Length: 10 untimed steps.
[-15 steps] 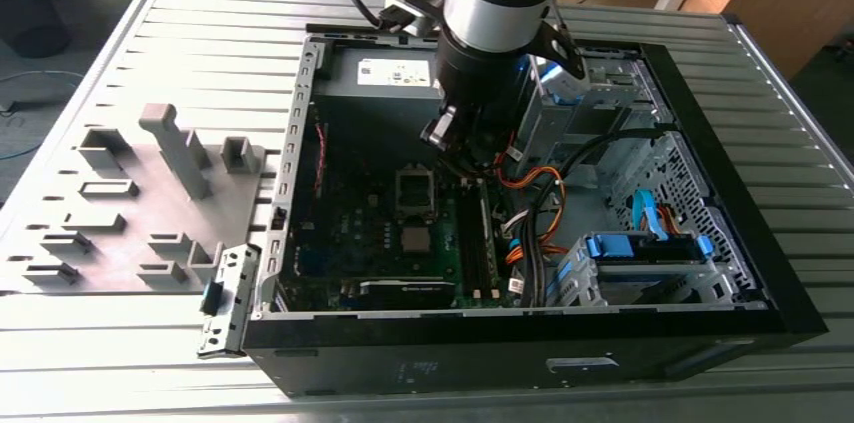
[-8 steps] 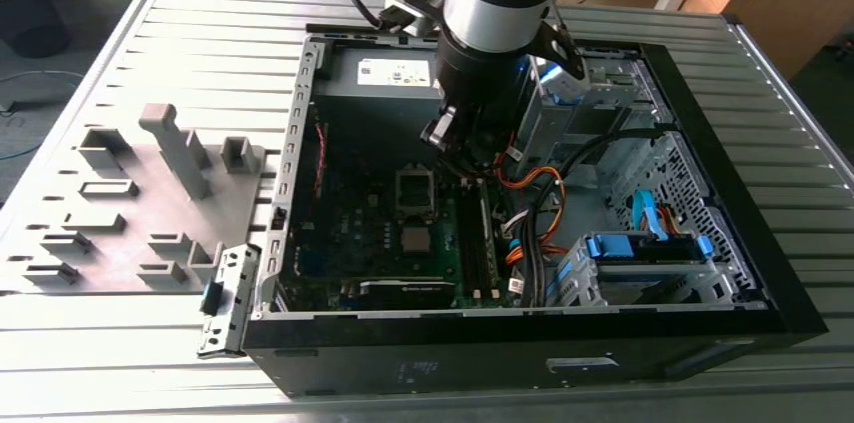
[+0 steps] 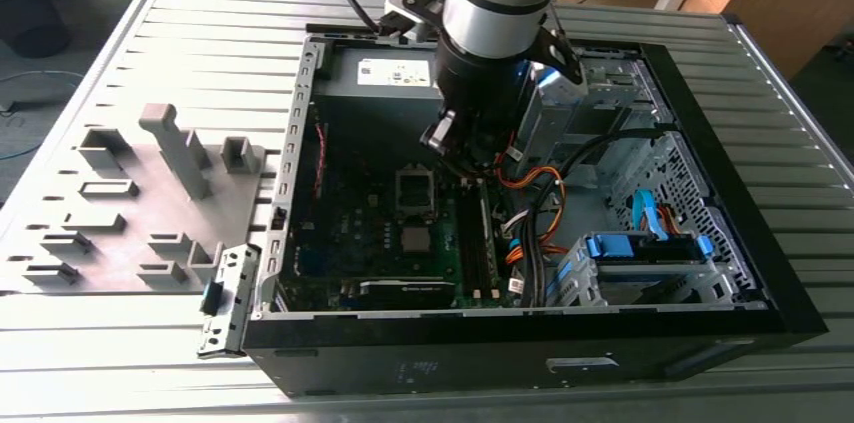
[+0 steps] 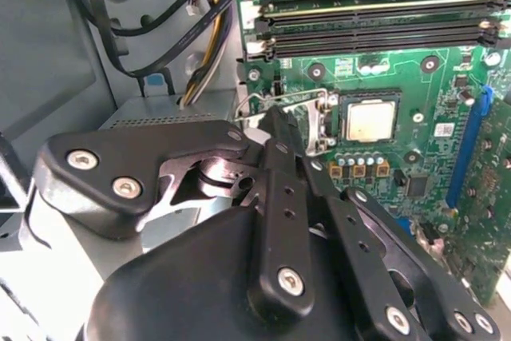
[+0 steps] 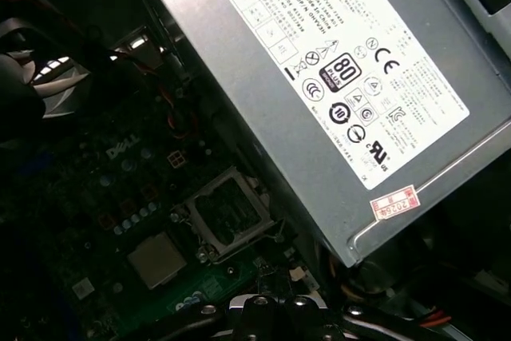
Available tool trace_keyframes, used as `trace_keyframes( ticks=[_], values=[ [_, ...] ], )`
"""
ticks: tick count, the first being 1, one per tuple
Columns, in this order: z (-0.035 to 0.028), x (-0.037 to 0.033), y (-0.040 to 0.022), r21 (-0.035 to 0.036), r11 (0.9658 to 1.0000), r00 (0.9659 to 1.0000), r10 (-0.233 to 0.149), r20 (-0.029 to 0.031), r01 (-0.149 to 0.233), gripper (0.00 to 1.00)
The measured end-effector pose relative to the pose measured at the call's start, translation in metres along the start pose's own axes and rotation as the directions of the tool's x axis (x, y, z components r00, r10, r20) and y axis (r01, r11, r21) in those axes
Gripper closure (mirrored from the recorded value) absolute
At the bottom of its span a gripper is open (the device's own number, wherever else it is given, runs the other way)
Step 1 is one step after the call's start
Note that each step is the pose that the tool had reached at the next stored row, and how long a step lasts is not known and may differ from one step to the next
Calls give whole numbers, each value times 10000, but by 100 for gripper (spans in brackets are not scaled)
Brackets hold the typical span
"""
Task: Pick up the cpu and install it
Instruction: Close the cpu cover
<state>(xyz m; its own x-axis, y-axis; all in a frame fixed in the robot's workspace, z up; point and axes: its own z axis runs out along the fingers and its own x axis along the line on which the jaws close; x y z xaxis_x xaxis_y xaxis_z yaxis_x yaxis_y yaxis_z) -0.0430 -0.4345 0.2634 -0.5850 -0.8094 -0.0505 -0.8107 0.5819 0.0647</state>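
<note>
Your arm's black gripper (image 3: 461,148) hangs inside the open black computer case (image 3: 534,343), which lies on its side on the ribbed grey metal bench (image 3: 200,23). It sits over the green motherboard (image 4: 399,61), close to the grey metal power-supply box with the white label (image 5: 319,77). The gripper is together; the second wrist view looks along its black linkage from behind.

The cpu (image 4: 371,120), a small flat square chip with a pale silvery top, lies flat on the motherboard, apart from the gripper. It is just beside the dark rectangular socket frame with the shiny rim (image 5: 230,207), on the side away from the power-supply box. In the exterior view you see the cpu (image 3: 419,237) nearer the camera than the frame, with the long black memory slots (image 4: 375,21) running along the exterior view's right of both. In the first wrist view the cpu (image 5: 157,259) is a dull grey square on the dim board.

Orange and black cables (image 3: 534,183) curl past the arm, and a grey fixture plate with upright blocks (image 3: 134,193) rests on the bench at the exterior view's left of the case.
</note>
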Motion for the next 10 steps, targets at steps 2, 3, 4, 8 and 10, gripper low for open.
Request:
trace_keyframes(
  ticks=[2,3,4,8,10],
  values=[
    [31,2,-2,1,10000,10000,0,0,0,89],
    [49,3,-3,2,10000,10000,0,0,0,89],
    [68,4,-3,3,10000,10000,0,2,0,89],
    [136,8,-8,4,10000,10000,0,2,0,89],
    [163,9,-10,8,10000,10000,0,-4,0,89]
  ],
)
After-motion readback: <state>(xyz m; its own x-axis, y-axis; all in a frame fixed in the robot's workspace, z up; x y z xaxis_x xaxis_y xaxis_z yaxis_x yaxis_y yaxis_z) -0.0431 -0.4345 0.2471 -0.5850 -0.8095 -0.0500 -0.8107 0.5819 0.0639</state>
